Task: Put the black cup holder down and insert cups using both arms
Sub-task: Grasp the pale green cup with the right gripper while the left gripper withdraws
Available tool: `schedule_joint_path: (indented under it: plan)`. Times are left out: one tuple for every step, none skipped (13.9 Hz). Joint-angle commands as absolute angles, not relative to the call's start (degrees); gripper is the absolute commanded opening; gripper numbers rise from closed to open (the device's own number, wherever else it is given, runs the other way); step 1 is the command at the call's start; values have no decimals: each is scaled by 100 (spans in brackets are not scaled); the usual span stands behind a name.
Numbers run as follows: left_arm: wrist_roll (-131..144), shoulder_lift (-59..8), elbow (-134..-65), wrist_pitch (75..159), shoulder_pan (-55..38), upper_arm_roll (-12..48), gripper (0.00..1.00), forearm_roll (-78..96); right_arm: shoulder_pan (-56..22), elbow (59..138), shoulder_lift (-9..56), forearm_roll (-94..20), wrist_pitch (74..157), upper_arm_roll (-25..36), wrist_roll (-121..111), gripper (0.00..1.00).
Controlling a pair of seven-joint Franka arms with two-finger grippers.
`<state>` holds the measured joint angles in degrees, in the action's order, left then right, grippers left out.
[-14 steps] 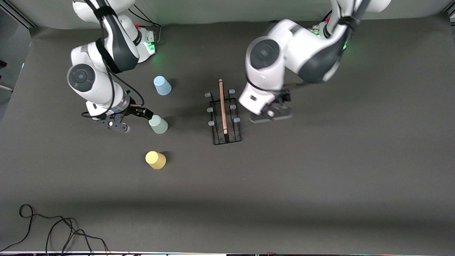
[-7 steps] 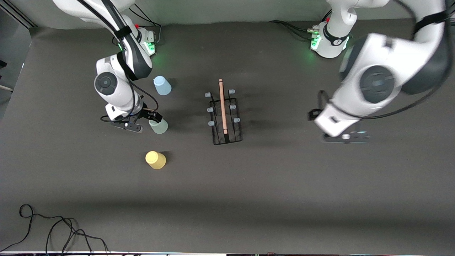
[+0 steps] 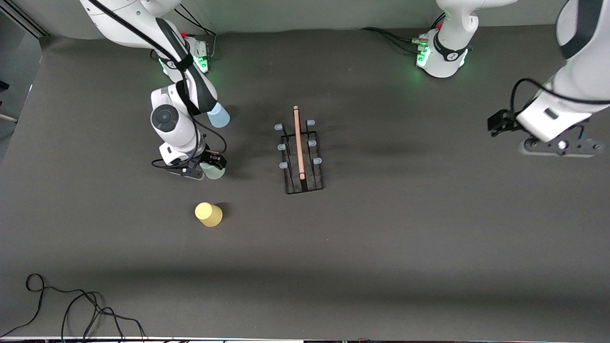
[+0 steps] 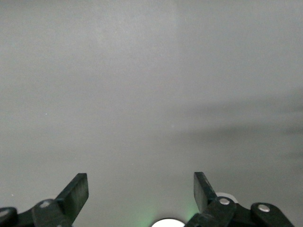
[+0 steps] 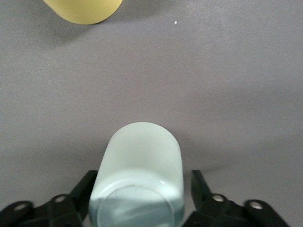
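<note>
The black cup holder (image 3: 301, 155) stands upright mid-table, its wooden rod on top. The pale green cup (image 3: 214, 172) stands upside down toward the right arm's end. My right gripper (image 3: 206, 166) is low at it, open. In the right wrist view the green cup (image 5: 139, 156) sits between the spread fingers (image 5: 199, 182) of my right gripper (image 5: 142, 189). The yellow cup (image 3: 208, 214) stands nearer the camera and shows in the right wrist view (image 5: 83, 9). The light blue cup (image 3: 220, 116) is partly hidden by the right arm. My left gripper (image 3: 560, 145) is open and empty over bare table (image 4: 140, 191).
Loose black cables (image 3: 71, 305) lie at the table's front corner on the right arm's end. The green-lit bases (image 3: 441, 52) stand along the table's back edge. The dark mat (image 3: 405, 238) covers the table.
My left arm has swung away from beside the cup holder out to its own end of the table. My right gripper has moved in around the pale green cup.
</note>
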<state>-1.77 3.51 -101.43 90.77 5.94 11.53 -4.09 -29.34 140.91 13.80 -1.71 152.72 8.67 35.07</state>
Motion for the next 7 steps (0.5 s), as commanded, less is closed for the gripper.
schedule_joint_path:
  plan:
    - [-800,1019,-10924,9404,1080,1160,99,-44,-3032,14080,1082,-255,15031,932,3586,0]
    - [-791,1063,-10933,9361,1081,1160,99,-44,-3032,14028,872,-255,14777,949,3595,0]
    - [-748,1116,-10934,9317,1090,1160,99,-44,-3024,14001,592,-255,14444,958,3612,0]
    - [-712,1125,-10881,9308,1107,1151,99,-44,-3023,13879,319,-255,14040,958,3647,0]
    - [-721,1073,-10829,9308,1194,1134,99,-44,-3032,13721,82,-255,13505,958,3752,0]
    - [-721,942,-10741,9334,1300,1134,99,-53,-3050,13520,-86,-255,13013,941,3970,0]
    - [-799,714,-10540,9308,1370,1134,99,-105,-3128,13317,-227,-255,12642,914,4251,0]
